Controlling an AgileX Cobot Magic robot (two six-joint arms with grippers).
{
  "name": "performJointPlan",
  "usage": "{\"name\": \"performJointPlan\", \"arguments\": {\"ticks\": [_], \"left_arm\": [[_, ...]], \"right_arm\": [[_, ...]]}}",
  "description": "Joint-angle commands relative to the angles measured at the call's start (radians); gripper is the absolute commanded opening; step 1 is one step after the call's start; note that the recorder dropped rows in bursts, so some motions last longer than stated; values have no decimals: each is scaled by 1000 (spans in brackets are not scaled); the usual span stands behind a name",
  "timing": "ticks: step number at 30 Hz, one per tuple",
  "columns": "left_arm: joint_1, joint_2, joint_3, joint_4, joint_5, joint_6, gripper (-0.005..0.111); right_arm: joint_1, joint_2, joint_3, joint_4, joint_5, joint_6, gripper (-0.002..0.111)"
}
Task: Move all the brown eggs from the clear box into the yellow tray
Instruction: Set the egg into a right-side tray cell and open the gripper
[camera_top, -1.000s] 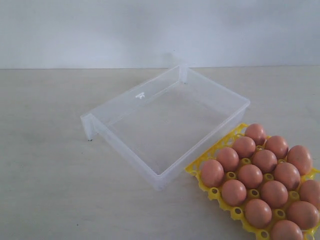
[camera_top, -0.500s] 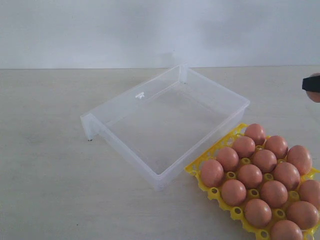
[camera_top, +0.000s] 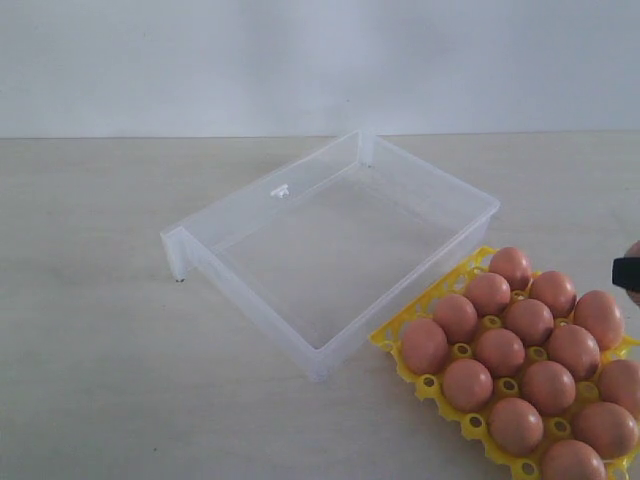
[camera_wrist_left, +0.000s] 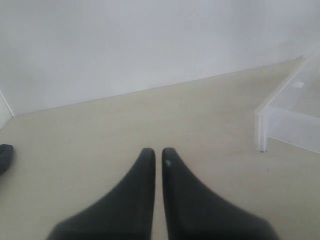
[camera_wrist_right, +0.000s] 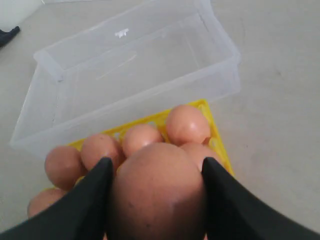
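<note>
The clear box (camera_top: 435, 172) stands in the middle of the table with no egg in it. Several brown eggs (camera_top: 529, 322) fill the yellow tray (camera_top: 384, 342) at the front right. My right gripper (camera_wrist_right: 156, 161) is shut on one brown egg (camera_wrist_right: 159, 192), held above the tray (camera_wrist_right: 214, 131) and the seated eggs (camera_wrist_right: 186, 124). In the exterior view only its dark tip (camera_top: 627, 272) shows at the right edge, with a sliver of egg beside it. My left gripper (camera_wrist_left: 154, 151) is shut and empty over bare table, to the left of the box's corner (camera_wrist_left: 280, 112).
Pale tabletop surrounds the box and tray, with a white wall behind. A small dark object (camera_wrist_left: 4, 157) lies at the edge of the left wrist view, and another dark shape (camera_wrist_right: 7, 35) shows beyond the box (camera_wrist_right: 150, 95) in the right wrist view.
The right gripper's tip came into the exterior view at the right edge, then dropped lower toward the tray. The box and seated eggs have not moved.
</note>
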Motion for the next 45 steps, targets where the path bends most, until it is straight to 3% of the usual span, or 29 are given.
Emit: {"name": "performJointPlan", "arguments": {"ticks": [1, 9, 26, 28, 34, 45], "left_arm": [[-3, -3, -3, -5, -7, -3, 4], [-3, -3, -3, -5, -7, -3, 4], [-3, -3, -3, -5, -7, -3, 4], [-3, -3, -3, -5, -7, -3, 4], [-3, -3, -3, -5, -7, -3, 4], [-3, -3, -3, -5, -7, -3, 4]], "right_arm": [[-2, -8, 73, 4, 121, -8, 0], [-2, -8, 136, 4, 345, -20, 0], [-2, -8, 136, 67, 358, -71, 2], [-2, -8, 136, 85, 356, -71, 8], [-2, -8, 136, 99, 356, -71, 40], [-2, -8, 136, 159, 322, -37, 65]]}}
